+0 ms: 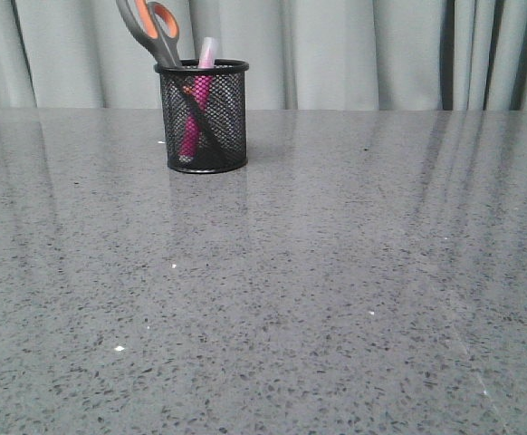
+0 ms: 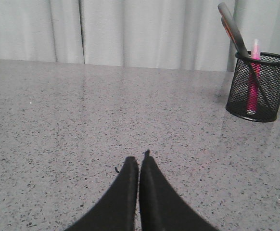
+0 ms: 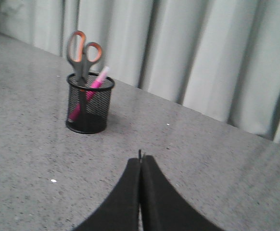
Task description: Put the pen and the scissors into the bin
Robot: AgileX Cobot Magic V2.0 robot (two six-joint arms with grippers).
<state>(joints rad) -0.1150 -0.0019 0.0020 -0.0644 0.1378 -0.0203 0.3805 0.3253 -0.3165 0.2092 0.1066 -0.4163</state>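
The bin [image 1: 204, 116], a black wire-mesh cup with a solid rim and base, stands upright on the grey speckled tabletop [image 1: 336, 290], close to the pale pleated curtain [image 1: 354, 50] that hangs behind it. Inside the bin the pen [image 1: 196, 113] leans with its whitish cap poking just above the rim and its magenta body showing through the mesh. The scissors [image 1: 151, 30] also stand in the bin, blades down, with the dark grey handles and orange-lined finger loops rising well above the rim and tilting away from the pen. No brand, label or writing can be read on the bin, the pen or the scissors. Well apart from the bin, the left tool [image 2: 139, 161] sits low over the tabletop with its two dark fingers pressed together and nothing between them. The right tool [image 3: 140, 161] is likewise closed and empty, also well clear of the bin.
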